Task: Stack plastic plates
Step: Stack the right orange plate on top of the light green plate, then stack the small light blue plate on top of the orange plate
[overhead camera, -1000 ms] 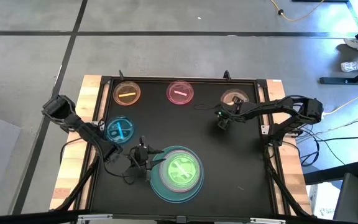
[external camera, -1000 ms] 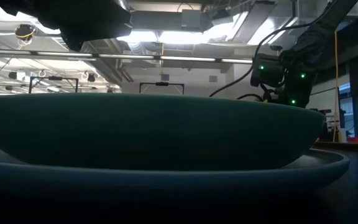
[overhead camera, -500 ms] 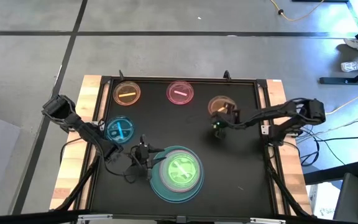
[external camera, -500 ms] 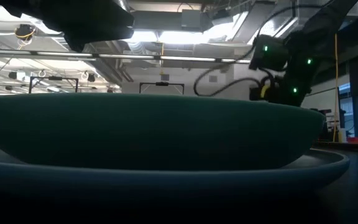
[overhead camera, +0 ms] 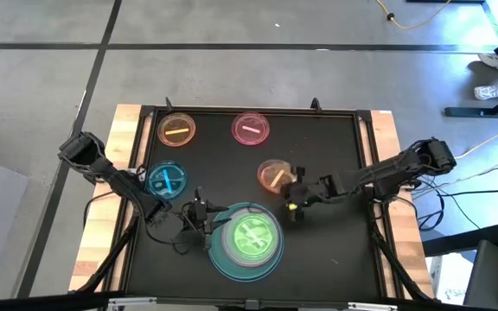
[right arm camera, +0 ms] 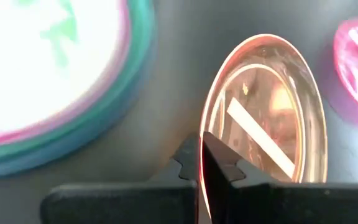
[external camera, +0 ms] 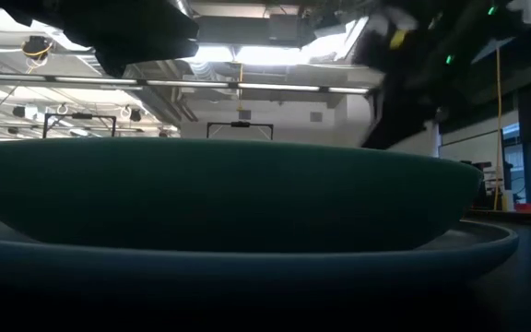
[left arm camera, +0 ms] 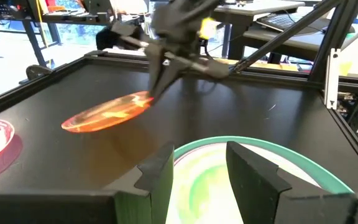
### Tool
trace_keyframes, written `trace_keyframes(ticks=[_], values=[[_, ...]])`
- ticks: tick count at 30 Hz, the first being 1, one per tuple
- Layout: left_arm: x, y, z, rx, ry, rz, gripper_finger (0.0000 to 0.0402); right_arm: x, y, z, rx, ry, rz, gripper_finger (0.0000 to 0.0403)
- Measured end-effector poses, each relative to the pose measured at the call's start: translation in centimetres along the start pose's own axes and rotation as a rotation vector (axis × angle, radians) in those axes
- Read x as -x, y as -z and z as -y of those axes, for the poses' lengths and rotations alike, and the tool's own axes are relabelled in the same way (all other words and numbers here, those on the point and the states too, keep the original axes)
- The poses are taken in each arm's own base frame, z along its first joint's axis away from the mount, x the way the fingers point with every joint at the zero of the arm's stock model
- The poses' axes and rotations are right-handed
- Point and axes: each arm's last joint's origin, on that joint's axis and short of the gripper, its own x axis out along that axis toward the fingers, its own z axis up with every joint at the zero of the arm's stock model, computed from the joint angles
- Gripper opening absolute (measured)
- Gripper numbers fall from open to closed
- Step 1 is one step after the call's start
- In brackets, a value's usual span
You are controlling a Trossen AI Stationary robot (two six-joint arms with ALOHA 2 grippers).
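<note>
A stack of plates (overhead camera: 247, 240) sits near the table's near edge: a large teal plate at the bottom, a pink rim above it and a green-patterned plate on top. It fills the low view (external camera: 229, 194). My left gripper (overhead camera: 199, 216) waits open just left of the stack, its fingers (left arm camera: 160, 180) in front of the teal rim (left arm camera: 241, 142). My right gripper (overhead camera: 294, 197) is shut on a small translucent orange plate (overhead camera: 273, 174), just beyond the stack's far right side. Small orange (overhead camera: 177, 130), pink (overhead camera: 251, 129) and blue (overhead camera: 168, 180) plates lie flat on the table. My right gripper pinches the small orange plate by its rim (right arm camera: 204, 144), on the side toward the table's right. The fingers (left arm camera: 161, 73) slant down at it from the right. The plate (left arm camera: 107, 113) sits tilted in the hold, its held side higher than its free side.
The black table top has raised edges and wooden side boards (overhead camera: 102, 225). The bare middle of the table (overhead camera: 232, 173) lies between the far row of small plates and the stack. Cables and floor show beyond the right edge.
My right gripper has carried the small orange plate from the table's far right corner toward the near left, up to the stack, and the plate now sits tilted. The left arm and the other plates have kept still.
</note>
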Motion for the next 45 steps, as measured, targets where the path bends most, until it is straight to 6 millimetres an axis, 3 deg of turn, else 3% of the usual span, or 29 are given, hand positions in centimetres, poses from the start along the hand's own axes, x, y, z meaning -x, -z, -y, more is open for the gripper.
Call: trace_keyframes(ticks=[9, 19, 30, 34, 39, 45], values=[[0.0, 0.0, 0.0, 0.001, 0.0, 0.0, 0.0141, 2.0, -2.0, -4.8, 0.172, -0.311, 0.271, 0.0005], [0.0, 0.0, 0.0, 0.001, 0.0, 0.0, 0.0141, 3.2, -2.7, -7.9, 0.267, -0.531, 0.437, 0.0005], [0.0, 0.0, 0.0, 0.001, 0.002, -0.002, 0.0141, 0.1, -1.9, -9.6, 0.211, -0.545, 0.365, 0.0008], [0.0, 0.0, 0.0, -0.001, 0.001, -0.003, 0.0141, -0.3, -1.8, -9.8, 0.211, -0.555, 0.365, 0.0042], [0.0, 0.0, 0.0, -0.001, 0.001, -0.003, 0.0141, -0.2, -1.8, -9.8, 0.219, -0.573, 0.362, 0.0122], [0.0, 0.0, 0.0, -0.001, 0.001, -0.003, 0.0141, 2.0, -2.3, -8.4, 0.248, -0.473, 0.309, 0.0199]])
